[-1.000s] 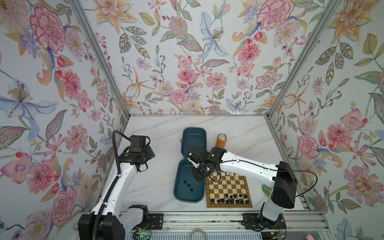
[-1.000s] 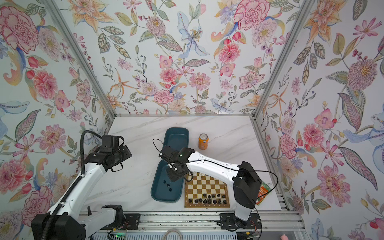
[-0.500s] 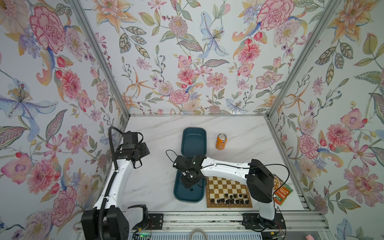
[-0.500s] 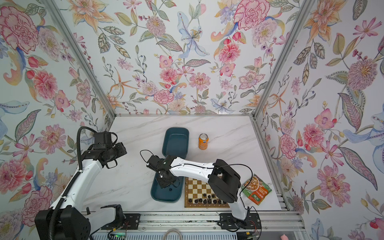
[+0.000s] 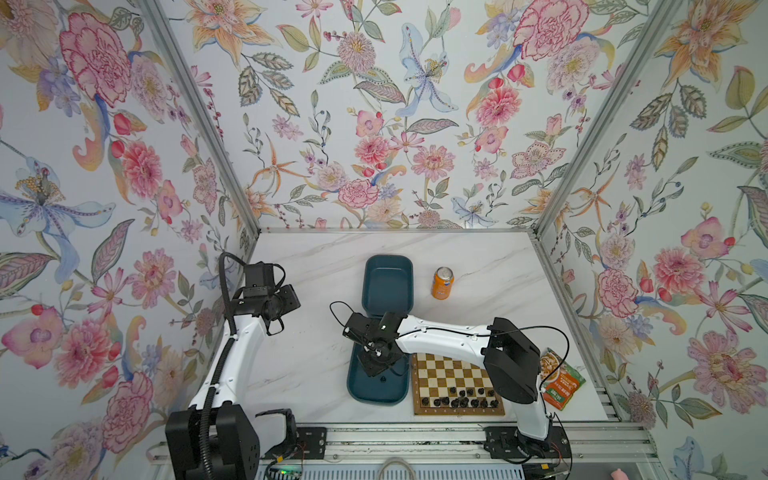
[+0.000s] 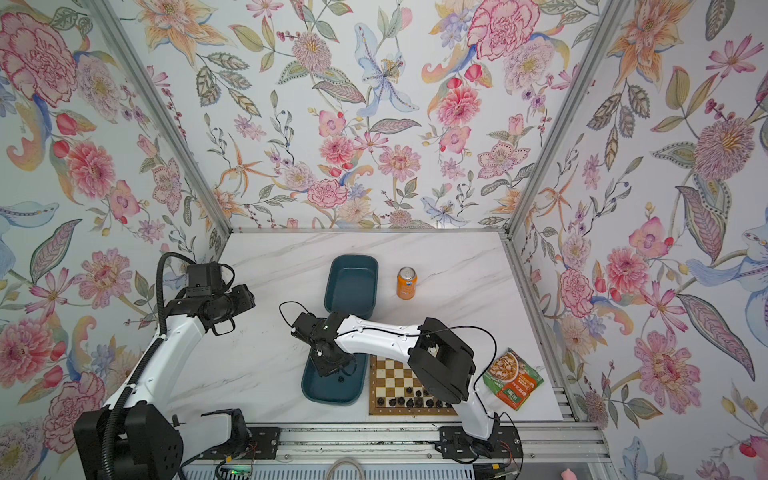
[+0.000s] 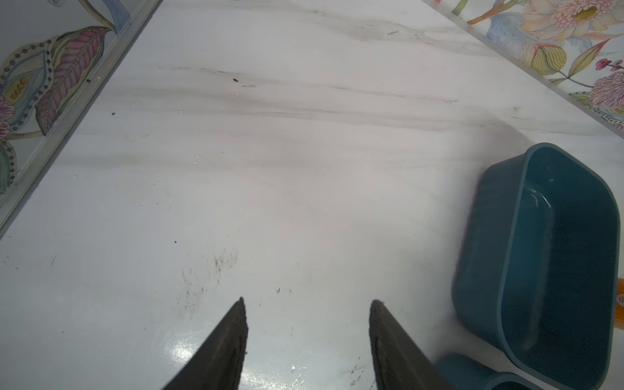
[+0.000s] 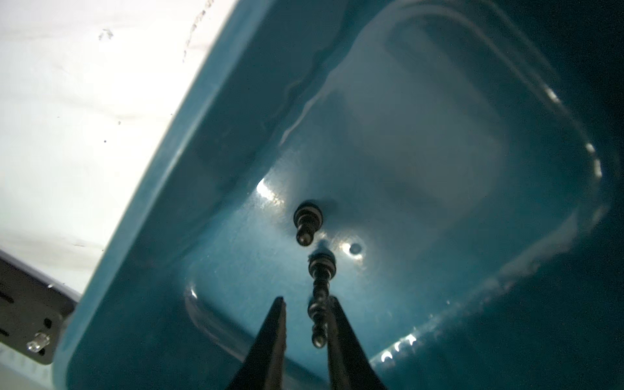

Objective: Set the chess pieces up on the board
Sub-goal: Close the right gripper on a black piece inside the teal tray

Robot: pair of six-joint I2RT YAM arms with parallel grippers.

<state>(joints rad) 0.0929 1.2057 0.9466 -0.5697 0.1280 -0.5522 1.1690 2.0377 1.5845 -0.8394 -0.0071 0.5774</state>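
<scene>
The right gripper [image 8: 305,300] is down inside the nearer dark teal rounded plastic tray [image 5: 374,395]. This tray lies on the white marbled worktop [image 5: 307,365], just left of the square wooden chessboard [image 5: 440,370] with light and dark brown checks. In the right wrist view the jaws stand a narrow way apart on either side of a short glossy black chess piece [image 8: 320,290], with another right behind it. The piece sits close against one finger [image 8: 341,341], with a sliver of tray floor showing between it and the other finger (whether the piece stands or lies flat I cannot tell). The gripper has not closed on it. A third black chess piece [image 8: 307,223] rests on the tray floor just beyond.

More black chess pieces [image 5: 457,401] stand on the board, in a row along its near edge with a few on the row behind. The right arm hides part of them.

The left gripper [image 7: 309,300] hangs over bare worktop on the left, well apart from the board. Its jaws are roughly half open and hold nothing. A second dark teal tray [image 5: 388,286] lies just behind the first. An orange drink can [image 5: 442,284] stands upright to its right. A green and orange snack packet [image 5: 561,384] lies to the right of the board.
</scene>
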